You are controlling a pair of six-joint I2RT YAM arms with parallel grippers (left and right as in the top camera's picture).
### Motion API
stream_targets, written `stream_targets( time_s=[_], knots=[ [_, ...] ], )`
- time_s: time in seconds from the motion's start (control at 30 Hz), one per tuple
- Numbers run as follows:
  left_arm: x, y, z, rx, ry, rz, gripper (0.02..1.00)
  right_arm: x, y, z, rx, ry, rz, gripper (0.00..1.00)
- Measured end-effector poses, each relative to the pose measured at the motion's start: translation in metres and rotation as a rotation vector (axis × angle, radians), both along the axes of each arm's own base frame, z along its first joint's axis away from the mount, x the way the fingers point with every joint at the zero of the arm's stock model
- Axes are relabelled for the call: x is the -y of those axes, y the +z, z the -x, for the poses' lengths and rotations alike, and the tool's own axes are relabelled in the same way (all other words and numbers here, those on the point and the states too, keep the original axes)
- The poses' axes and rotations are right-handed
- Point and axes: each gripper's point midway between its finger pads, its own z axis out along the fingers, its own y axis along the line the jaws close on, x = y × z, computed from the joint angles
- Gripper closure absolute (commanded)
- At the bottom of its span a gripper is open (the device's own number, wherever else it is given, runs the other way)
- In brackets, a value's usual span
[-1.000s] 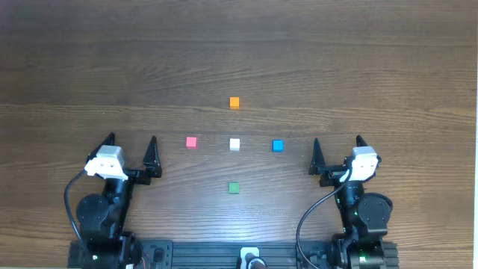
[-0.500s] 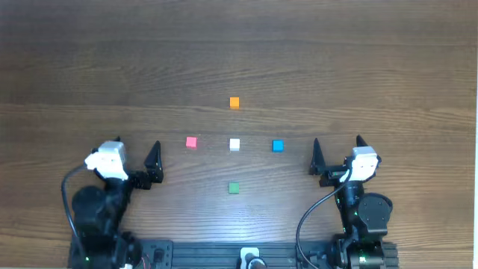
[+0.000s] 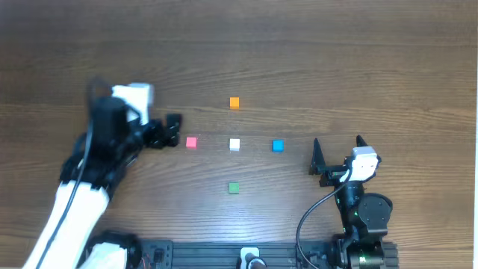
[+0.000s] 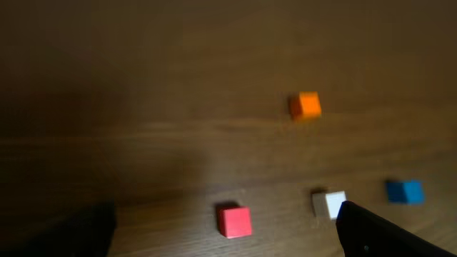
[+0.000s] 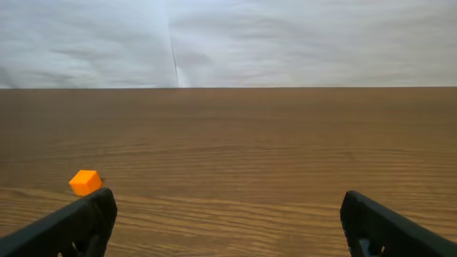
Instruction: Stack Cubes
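Gaping wide, the left hand (image 3: 173,131) sits near the small pink cube (image 3: 191,142). The small white cube (image 3: 234,144), blue cube (image 3: 278,146), orange cube (image 3: 234,103) and green cube (image 3: 234,188) lie apart on the wooden tabletop (image 3: 358,67). The right hand (image 3: 337,142) is wide too.

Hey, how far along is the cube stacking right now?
Done: nothing; the orange cube, pink cube, white cube, blue cube and green cube lie apart on the table. In hand: the left pincer, open and empty, points at the pink cube; the right pincer sits open near its base. Left: every pick and stack.
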Motion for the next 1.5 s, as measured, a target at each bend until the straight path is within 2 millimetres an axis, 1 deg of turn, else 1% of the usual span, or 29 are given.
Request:
stream_targets(
  time_s=[0.1,0.27,0.37,0.43,0.53,0.67,0.77,0.93,1.0,1.17,1.33,1.5],
  knots=[
    [0.021,-0.032,-0.009,-0.119,-0.047,-0.02,0.027,0.0,0.0,0.0,0.0,0.0,0.0,0.007],
    [0.046,-0.082,-0.016,-0.277,-0.098,-0.065,0.047,0.0,0.0,0.0,0.0,0.0,0.0,0.007],
    [0.051,-0.109,-0.014,-0.357,-0.1,-0.083,0.047,0.0,0.0,0.0,0.0,0.0,0.0,0.007],
    [0.052,-0.121,-0.011,-0.394,-0.1,-0.095,0.051,0.0,0.0,0.0,0.0,0.0,0.0,0.007],
    [0.051,-0.134,-0.005,-0.44,-0.09,-0.114,0.056,0.0,0.0,0.0,0.0,0.0,0.0,0.007],
    [0.047,-0.143,0.004,-0.489,-0.067,-0.15,0.066,0.0,0.0,0.0,0.0,0.0,0.0,0.007],
    [0.044,-0.141,0.01,-0.523,-0.044,-0.189,0.071,0.0,0.0,0.0,0.0,0.0,0.0,0.009],
    [0.048,-0.132,0.006,-0.513,-0.024,-0.212,0.069,0.0,0.0,0.0,0.0,0.0,0.0,0.007],
    [0.049,-0.132,0.006,-0.511,-0.02,-0.218,0.073,0.0,0.0,0.0,0.0,0.0,0.0,0.007],
    [0.049,-0.133,0.011,-0.516,0.0,-0.25,0.123,0.0,0.0,0.0,0.0,0.0,0.0,0.009],
    [0.046,-0.134,0.014,-0.524,0.027,-0.272,0.13,0.0,0.0,0.0,0.0,0.0,0.0,0.007],
    [0.045,-0.136,0.012,-0.524,0.041,-0.276,0.207,0.0,0.0,0.0,0.0,0.0,0.0,0.007]
  ],
)
